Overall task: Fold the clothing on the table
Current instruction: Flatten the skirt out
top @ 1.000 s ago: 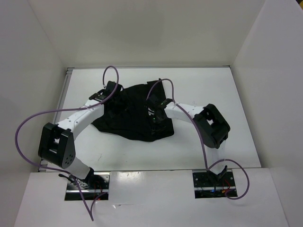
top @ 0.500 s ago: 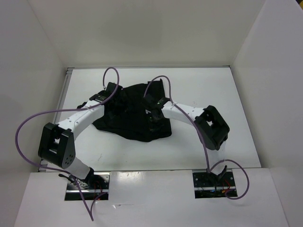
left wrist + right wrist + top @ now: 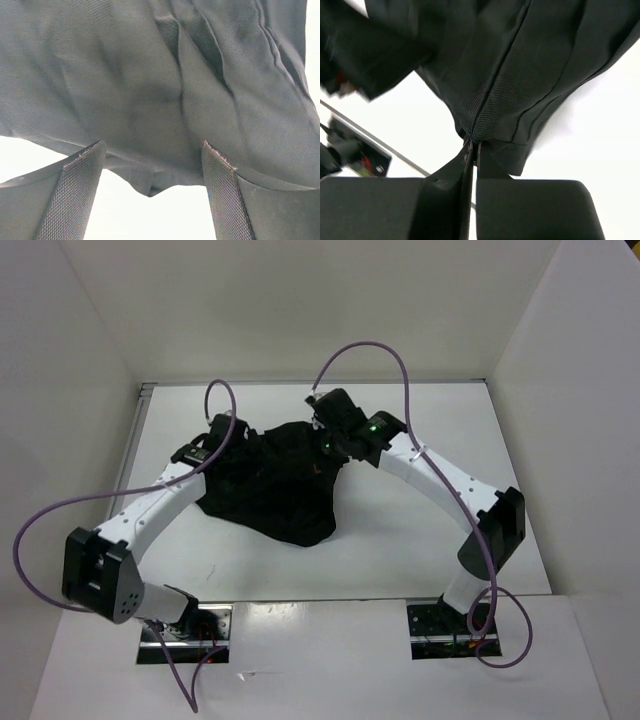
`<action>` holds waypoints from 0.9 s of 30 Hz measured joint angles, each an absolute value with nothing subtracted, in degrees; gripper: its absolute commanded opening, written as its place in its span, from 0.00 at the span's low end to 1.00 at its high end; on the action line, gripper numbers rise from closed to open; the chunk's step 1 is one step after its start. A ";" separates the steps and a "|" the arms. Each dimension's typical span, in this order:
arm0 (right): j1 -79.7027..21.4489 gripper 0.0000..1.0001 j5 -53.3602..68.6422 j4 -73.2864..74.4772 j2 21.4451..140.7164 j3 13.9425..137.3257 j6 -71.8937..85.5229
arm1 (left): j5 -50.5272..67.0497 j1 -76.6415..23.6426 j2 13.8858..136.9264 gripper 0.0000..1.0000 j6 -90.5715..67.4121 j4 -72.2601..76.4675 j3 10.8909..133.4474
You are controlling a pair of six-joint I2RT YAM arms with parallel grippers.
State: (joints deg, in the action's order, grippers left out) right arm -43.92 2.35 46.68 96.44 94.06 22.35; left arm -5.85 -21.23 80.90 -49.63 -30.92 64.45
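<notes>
The clothing (image 3: 270, 490) lies crumpled on the table (image 3: 430, 540), a little toward 9 o'clock of the tabletop's middle, its lowest point hanging toward 6 o'clock. A small orange-red mark shows on the fabric in the overhead view, too small to read.

The right gripper (image 3: 325, 432) sits at the garment's 1 o'clock corner, claw pressed together and pinching a fold of the black cloth; in the wrist view the right gripper (image 3: 471, 146) has the fabric drawn into a ridge running up from its tips. A green light (image 3: 375, 426) glows on that wrist.

The left gripper (image 3: 228, 435) is at the garment's 10 o'clock edge. From its wrist camera the left gripper (image 3: 152, 150) is spread wide, the hem dipping between the woven pads (image 3: 75, 195) without either pad closing on it.

Purple cables (image 3: 60, 510) loop from both arms. White walls (image 3: 300, 310) close the table at 9, 12 and 3 o'clock. Two mounting plates (image 3: 185, 632) sit at 6 o'clock.
</notes>
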 measured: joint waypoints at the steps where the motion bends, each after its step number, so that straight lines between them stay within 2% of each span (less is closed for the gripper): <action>1: -43.27 0.00 2.24 47.16 96.31 95.50 22.68 | -6.17 -21.15 78.85 0.84 -49.60 -31.35 64.01; 10: -36.80 0.00 5.39 43.07 94.00 103.85 23.73 | -7.38 -16.91 66.67 0.84 -49.45 -33.54 58.22; 21: -33.87 0.00 25.96 34.24 114.41 126.10 23.57 | -5.41 -15.03 71.85 0.81 -49.45 -33.78 53.54; 25: -31.99 0.00 29.26 35.05 115.52 134.80 23.53 | -4.71 -15.03 73.73 0.81 -49.45 -32.84 53.45; 27: -31.73 0.00 29.28 34.39 113.08 134.80 23.46 | -4.36 -15.03 74.54 0.81 -49.45 -32.32 53.45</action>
